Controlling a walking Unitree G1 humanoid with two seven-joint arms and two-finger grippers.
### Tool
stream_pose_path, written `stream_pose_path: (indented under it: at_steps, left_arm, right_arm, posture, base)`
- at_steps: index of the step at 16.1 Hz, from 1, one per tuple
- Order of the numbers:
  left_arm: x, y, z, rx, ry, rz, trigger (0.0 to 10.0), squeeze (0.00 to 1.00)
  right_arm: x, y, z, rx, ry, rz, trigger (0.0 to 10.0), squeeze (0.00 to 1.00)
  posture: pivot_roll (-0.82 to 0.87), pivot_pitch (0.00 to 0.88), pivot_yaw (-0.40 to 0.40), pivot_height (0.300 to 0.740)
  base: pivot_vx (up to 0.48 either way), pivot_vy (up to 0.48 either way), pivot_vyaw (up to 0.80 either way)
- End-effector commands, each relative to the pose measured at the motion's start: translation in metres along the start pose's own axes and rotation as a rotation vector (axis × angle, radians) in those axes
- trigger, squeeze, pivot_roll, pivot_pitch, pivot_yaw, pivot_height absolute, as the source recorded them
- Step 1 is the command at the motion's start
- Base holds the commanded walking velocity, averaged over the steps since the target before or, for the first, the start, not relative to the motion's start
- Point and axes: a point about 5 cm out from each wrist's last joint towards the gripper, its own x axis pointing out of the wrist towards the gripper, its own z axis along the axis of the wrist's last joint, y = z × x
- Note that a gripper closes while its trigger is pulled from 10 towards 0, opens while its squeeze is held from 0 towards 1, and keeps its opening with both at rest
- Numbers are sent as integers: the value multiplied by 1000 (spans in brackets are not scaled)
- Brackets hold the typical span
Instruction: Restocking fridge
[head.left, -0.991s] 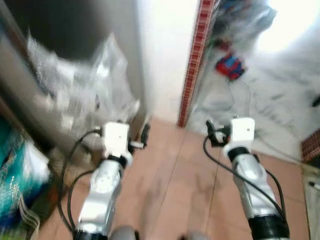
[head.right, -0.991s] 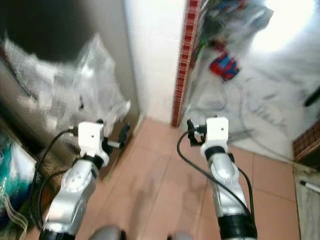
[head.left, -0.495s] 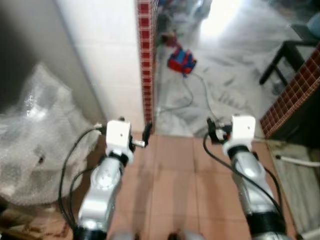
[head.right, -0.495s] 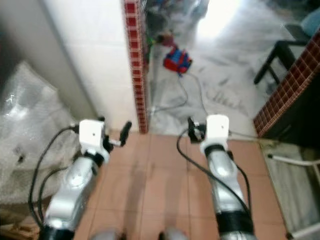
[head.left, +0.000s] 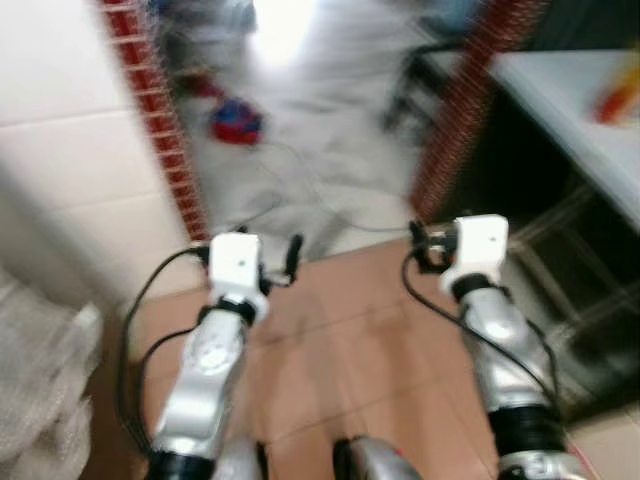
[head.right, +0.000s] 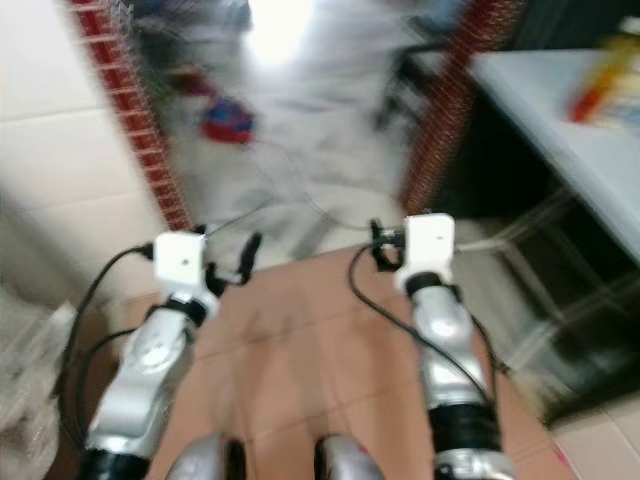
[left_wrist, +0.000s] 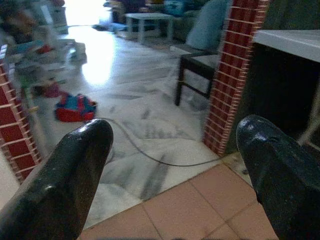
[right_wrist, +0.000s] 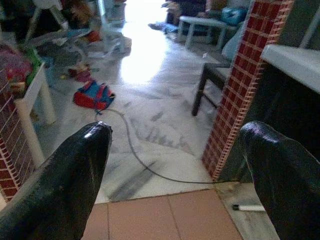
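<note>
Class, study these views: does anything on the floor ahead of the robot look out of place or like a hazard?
Yes. A thin cable trails loose across the marble floor from beside a red and blue bag lying there, running towards the brick pillar. It crosses the open walkway, so it looks like a likely trip risk.

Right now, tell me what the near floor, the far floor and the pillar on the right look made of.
Near floor: matte terracotta-coloured tiles, grout lines visible.
Far floor: glossy grey-veined white marble or a lookalike, mirroring the light.
Pillar: small red brick-like tiles with pale joints, possibly only a facing.
</note>
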Motion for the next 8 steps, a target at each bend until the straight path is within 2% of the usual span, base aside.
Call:
stream_pose_path:
  at_steps: [1,3,7,8]
  left_arm:
    - [-1,-1,2,-2,-12,-2,10000,0]
    - [-1,-2,1,-5,-14,0,10000,0]
    - [-1,-4,0,-8,-11,-4,10000,0]
    - [-1,-3,0,-9,-10,-3,10000,0]
  right_arm:
    - [0,-1,1,-4,-4,-4,10000,0]
    - [-2,-1,0,-7,-2,0,10000,0]
    - [-2,-2,1,-10,-1,2,10000,0]
    - [-2,-1,1,-11,-2,2,10000,0]
  posture:
    - [68,85,-30,740]
    - [62,88,-34,740]
    - [57,90,-37,740]
    - [58,91,-36,740]
  base:
    - [0,0,-606]
    - [0,0,-534]
    - [306,0,-425]
    - [326,0,0]
